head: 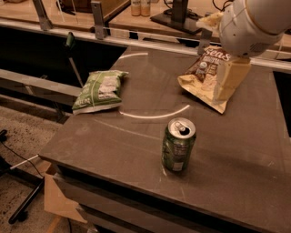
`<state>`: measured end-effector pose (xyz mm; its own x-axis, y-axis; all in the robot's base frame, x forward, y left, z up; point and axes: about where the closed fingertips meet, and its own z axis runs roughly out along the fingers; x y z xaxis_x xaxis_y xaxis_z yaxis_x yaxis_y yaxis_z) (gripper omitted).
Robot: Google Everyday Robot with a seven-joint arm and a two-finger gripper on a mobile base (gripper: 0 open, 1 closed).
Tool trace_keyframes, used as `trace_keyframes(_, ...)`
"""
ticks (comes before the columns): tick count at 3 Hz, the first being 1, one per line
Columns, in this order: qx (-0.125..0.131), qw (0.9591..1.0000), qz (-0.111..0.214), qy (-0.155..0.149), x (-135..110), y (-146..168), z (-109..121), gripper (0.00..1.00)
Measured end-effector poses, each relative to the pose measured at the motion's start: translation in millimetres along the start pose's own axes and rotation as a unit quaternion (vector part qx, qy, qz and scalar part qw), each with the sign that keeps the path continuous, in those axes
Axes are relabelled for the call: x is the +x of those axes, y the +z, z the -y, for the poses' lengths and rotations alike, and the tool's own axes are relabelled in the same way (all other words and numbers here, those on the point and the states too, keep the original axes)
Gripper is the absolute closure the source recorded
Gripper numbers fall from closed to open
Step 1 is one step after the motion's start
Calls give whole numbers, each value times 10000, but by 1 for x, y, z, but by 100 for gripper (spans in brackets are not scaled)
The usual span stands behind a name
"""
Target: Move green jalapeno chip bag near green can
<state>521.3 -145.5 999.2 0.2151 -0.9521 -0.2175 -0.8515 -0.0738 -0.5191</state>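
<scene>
The green jalapeno chip bag (99,90) lies flat at the left of the dark table (236,150), near its left edge. The green can (178,144) stands upright near the table's front middle, silver top and pull tab showing. The bag is well apart from the can, to its upper left. My gripper (223,91) hangs from the white arm (250,22) at the upper right, over the tan chip bag. It is far to the right of the green bag and holds nothing that I can see.
A tan-and-brown chip bag (202,77) lies at the back right, partly hidden by my gripper. A metal rail (136,41) runs along the table's back. Bottles (141,7) and a monitor stand (175,18) sit on the desk behind. The floor drops off at the left.
</scene>
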Motion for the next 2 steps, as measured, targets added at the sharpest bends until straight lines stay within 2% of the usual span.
trace_keyframes(1,45,9926,852,-866,-47,33,36,0)
trace_keyframes(2,110,9906,913,-1013,-48,33,42,0)
